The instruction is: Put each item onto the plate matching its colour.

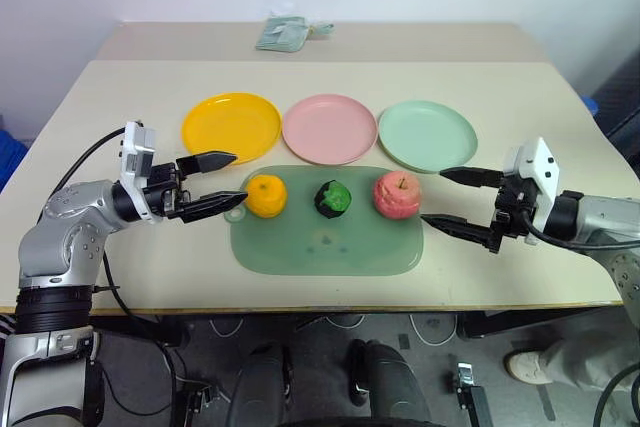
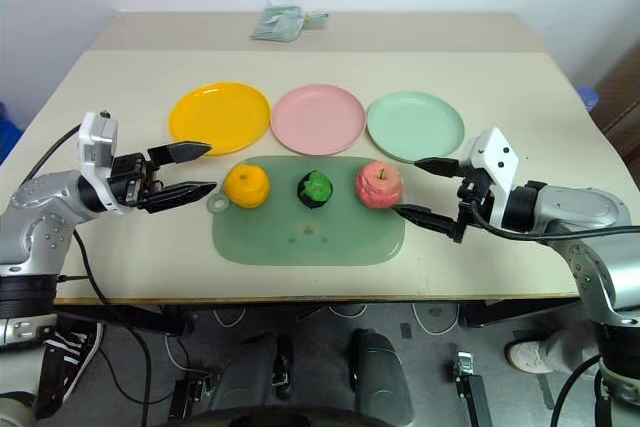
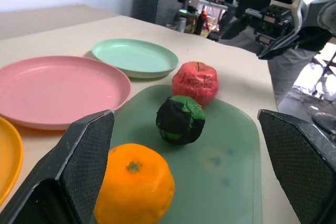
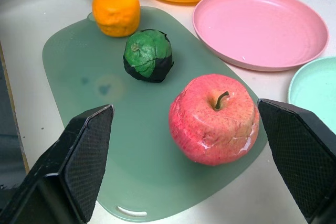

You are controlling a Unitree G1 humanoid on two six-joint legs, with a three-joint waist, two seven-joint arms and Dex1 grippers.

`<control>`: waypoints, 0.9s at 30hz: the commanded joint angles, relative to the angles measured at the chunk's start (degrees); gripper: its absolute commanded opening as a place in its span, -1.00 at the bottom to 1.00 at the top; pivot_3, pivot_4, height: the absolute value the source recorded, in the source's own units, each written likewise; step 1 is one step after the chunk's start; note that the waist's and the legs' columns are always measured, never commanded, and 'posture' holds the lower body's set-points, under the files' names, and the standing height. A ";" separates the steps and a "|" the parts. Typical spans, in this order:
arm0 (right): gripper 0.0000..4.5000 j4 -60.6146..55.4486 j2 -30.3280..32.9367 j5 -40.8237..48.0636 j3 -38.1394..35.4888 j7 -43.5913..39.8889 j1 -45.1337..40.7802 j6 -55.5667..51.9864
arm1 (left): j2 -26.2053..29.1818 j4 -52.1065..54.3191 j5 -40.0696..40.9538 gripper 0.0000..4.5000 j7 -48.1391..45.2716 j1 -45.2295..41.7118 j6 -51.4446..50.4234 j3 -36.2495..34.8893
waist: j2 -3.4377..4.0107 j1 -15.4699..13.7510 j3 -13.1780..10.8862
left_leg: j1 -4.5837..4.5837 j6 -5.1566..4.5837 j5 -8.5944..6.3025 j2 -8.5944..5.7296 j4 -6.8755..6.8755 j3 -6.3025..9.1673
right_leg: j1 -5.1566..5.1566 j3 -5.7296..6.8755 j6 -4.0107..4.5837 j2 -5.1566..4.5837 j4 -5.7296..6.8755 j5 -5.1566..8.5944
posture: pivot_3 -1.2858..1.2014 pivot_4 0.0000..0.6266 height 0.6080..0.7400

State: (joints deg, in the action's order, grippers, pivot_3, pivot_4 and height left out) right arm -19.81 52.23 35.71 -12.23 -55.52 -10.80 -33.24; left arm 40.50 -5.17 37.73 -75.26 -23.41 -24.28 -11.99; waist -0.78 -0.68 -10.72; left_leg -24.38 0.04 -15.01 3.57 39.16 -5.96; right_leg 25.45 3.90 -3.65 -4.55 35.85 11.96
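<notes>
On the green mat (image 1: 325, 242) three items sit in a row: an orange (image 1: 266, 196) at the left, a green-and-black ball (image 1: 333, 198) in the middle, a reddish-pink apple (image 1: 397, 194) at the right. Behind the mat stand a yellow plate (image 1: 231, 125), a pink plate (image 1: 329, 128) and a mint green plate (image 1: 427, 135), all bare. My left gripper (image 1: 224, 183) is open just left of the orange, pointing at it. My right gripper (image 1: 447, 198) is open just right of the apple, with nothing between its fingers.
A crumpled greenish packet (image 1: 283, 33) lies on the second table at the back. The table's front edge (image 1: 300, 307) runs close below the mat.
</notes>
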 commanded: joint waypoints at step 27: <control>0.99 -12.85 -11.16 5.36 7.22 8.43 -7.52 -1.60 | -3.20 -12.18 -6.22 1.00 2.74 -6.28 8.03 1.31 | -0.02 0.07 0.01 | -0.01 0.00 0.00 -0.03 0.02 0.00 | -0.01 0.01 -0.01 -0.04 0.04 -0.01 | 0.03 -0.52 1.00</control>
State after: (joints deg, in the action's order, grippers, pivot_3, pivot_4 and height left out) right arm -30.23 41.78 41.30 -5.57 -47.61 -17.52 -36.09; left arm 37.80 -18.57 31.67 -72.85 -29.53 -15.76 -11.65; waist -0.80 -0.61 -10.71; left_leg -24.39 0.03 -15.01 3.56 39.18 -5.96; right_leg 25.46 3.90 -3.73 -4.56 35.91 11.91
